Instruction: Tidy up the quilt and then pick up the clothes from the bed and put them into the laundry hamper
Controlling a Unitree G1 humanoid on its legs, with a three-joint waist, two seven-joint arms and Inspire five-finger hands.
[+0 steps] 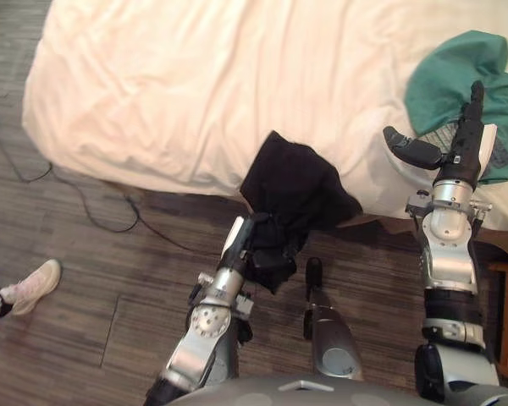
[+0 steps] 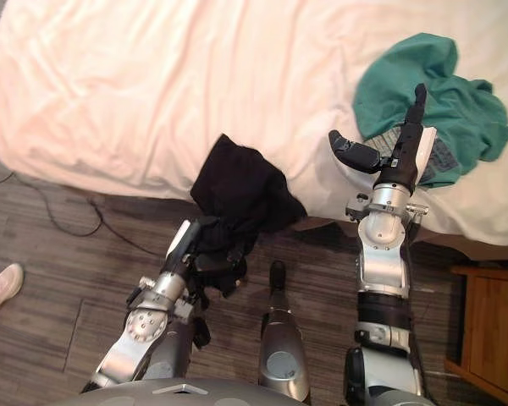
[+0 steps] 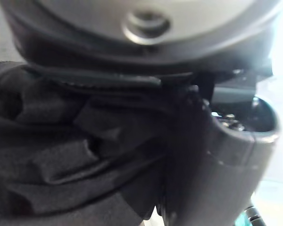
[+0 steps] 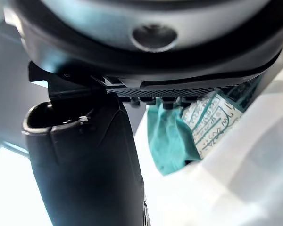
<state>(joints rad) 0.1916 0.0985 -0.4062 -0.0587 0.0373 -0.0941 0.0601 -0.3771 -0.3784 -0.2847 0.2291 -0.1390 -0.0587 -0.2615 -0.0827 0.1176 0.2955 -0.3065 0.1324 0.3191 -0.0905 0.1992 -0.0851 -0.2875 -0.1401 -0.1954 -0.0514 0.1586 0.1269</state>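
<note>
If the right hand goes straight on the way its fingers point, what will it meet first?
Most likely the green garment on the bed, just past the right hand; depth is unclear.

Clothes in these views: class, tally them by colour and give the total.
Black: 1, the black garment, gripped by the left hand at the bed edge.
Teal: 1, the teal garment, lying on the bed.
Total: 2
</note>
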